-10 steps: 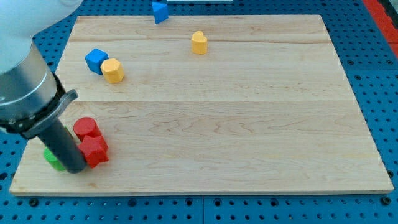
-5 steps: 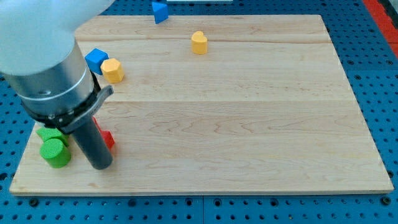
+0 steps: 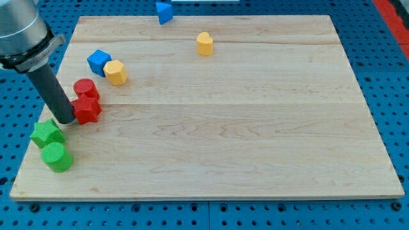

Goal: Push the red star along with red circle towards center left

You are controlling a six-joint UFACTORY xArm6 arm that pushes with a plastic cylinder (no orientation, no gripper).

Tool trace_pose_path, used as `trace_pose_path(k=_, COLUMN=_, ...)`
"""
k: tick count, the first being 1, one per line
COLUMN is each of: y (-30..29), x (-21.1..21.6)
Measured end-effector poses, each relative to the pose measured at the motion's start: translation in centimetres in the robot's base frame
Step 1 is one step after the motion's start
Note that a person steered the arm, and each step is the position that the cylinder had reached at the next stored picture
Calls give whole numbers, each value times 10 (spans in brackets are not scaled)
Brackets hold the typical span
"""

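The red star (image 3: pixel 87 110) lies near the board's left edge, about mid-height, with the red circle (image 3: pixel 85 89) touching it just above. My tip (image 3: pixel 66 119) rests on the board right against the red star's left side, below-left of the red circle. The dark rod rises up and to the left from there.
A green star (image 3: pixel 46 133) and a green cylinder (image 3: pixel 57 156) sit at the lower left, just below my tip. A blue cube (image 3: pixel 98 62) and a yellow hexagon (image 3: pixel 115 72) lie above the red circle. A yellow block (image 3: pixel 204 43) and a blue block (image 3: pixel 164 11) are at the top.
The red star and red circle moved up the board from the lower left to the middle left. My tip swung right, then back left and up, ending beside the star.
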State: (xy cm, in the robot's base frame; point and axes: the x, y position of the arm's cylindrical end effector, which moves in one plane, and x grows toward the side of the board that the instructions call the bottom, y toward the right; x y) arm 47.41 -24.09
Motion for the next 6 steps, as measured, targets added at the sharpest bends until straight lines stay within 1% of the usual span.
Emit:
trace_pose_path(k=1, y=0, x=-2)
trace_pose_path(k=2, y=-5, x=9)
trace_pose_path(k=3, y=26, x=15)
trace_pose_path(k=4, y=31, x=1)
trace_pose_path(k=5, y=15, x=-26)
trace_pose_path(k=6, y=7, x=-38)
